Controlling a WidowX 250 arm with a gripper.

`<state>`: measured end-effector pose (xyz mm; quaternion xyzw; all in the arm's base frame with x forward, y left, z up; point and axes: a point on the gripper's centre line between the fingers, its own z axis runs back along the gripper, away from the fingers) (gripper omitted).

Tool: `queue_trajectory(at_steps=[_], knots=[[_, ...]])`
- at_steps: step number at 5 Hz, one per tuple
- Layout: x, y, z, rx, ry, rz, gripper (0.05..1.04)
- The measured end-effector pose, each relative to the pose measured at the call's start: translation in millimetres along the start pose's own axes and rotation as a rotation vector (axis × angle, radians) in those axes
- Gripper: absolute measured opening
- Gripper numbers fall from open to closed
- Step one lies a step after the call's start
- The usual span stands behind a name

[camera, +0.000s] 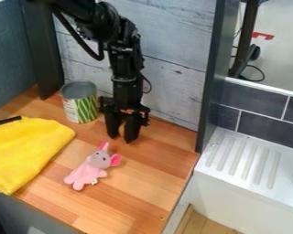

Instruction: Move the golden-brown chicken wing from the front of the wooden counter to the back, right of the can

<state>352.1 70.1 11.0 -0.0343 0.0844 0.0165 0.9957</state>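
Observation:
The black gripper (122, 133) hangs pointing down over the wooden counter near the back wall, open by a narrow gap with wood showing between its fingers. Just left of it stands an upright can (80, 103) with a green and white label and an open top. In front of the gripper and slightly left, a pink and grey plush mouse (91, 168) lies on the counter, its pink ears towards the gripper and apart from it. A yellow cloth (26, 148) is spread at the left, with a black object (6, 121) at its upper edge.
The wooden counter (133, 183) ends at the right beside a dark upright post (211, 91) and a white sink with a ridged drainboard (244, 157). Whitewashed boards (173, 77) form the back wall. Another dark post (42, 50) rises behind the can.

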Motion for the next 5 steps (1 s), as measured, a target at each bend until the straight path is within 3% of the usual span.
queue_trajectory(at_steps=[1, 2, 3, 4, 5], knots=[[1.8, -2.3, 3.2, -0.012, -0.024, 0.029, 0.931], [-0.9, -2.1, 33.2, -0.022, -0.085, 0.060, 1.009], [-22.2, 3.7, 54.7, 0.028, -0.078, 0.106, 1.003], [-70.0, -1.6, 80.3, 0.087, -0.099, 0.123, 1.001], [-118.0, -20.3, 97.9, 0.102, -0.133, 0.015, 1.001]])
